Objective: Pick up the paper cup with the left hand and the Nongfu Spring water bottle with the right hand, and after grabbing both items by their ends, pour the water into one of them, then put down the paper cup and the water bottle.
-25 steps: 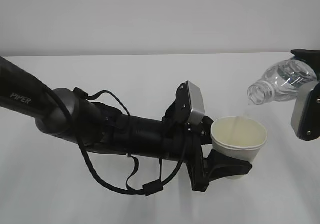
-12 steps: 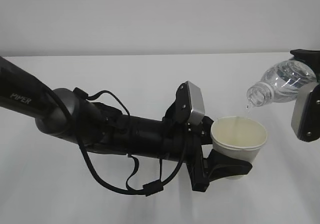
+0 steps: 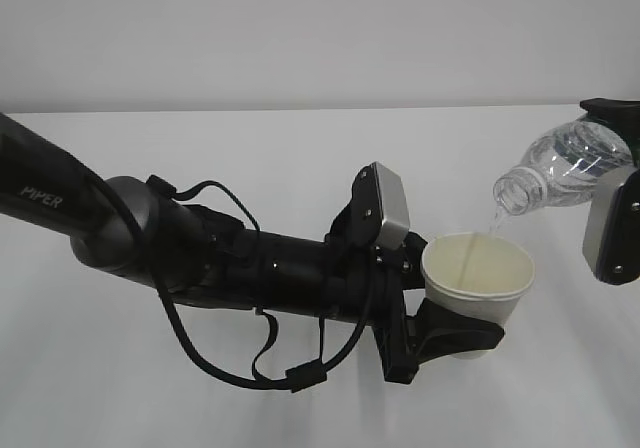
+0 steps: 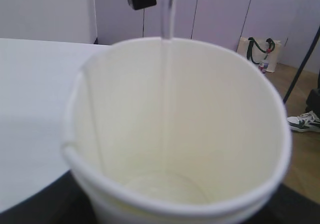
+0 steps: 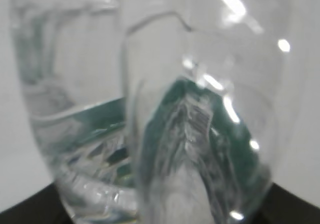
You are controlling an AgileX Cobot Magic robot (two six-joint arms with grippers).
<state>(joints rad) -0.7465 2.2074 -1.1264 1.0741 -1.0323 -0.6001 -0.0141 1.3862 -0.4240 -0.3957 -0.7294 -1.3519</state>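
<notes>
The white paper cup (image 3: 478,273) is held upright above the table, and my left gripper (image 3: 462,303) is shut on its lower body. The Nongfu Spring water bottle (image 3: 565,166) lies tilted at the right edge, mouth down and to the left over the cup's rim. My right gripper (image 3: 612,173) is shut on its base end. A thin stream of water (image 3: 480,243) falls from the neck into the cup. In the left wrist view the cup (image 4: 215,134) fills the picture, the stream (image 4: 167,59) runs down inside it, and a little water lies at the bottom. The right wrist view shows only the bottle (image 5: 165,124) up close.
The white table (image 3: 250,398) lies under both arms. Loose cables (image 3: 250,368) hang below the left arm. Past the table's far edge, the left wrist view shows a floor with a bag (image 4: 260,51) and a shoe (image 4: 305,121).
The bottle stays tilted over the cup. The stream was fainter earlier and now runs plainly into the cup. Neither arm has visibly moved.
</notes>
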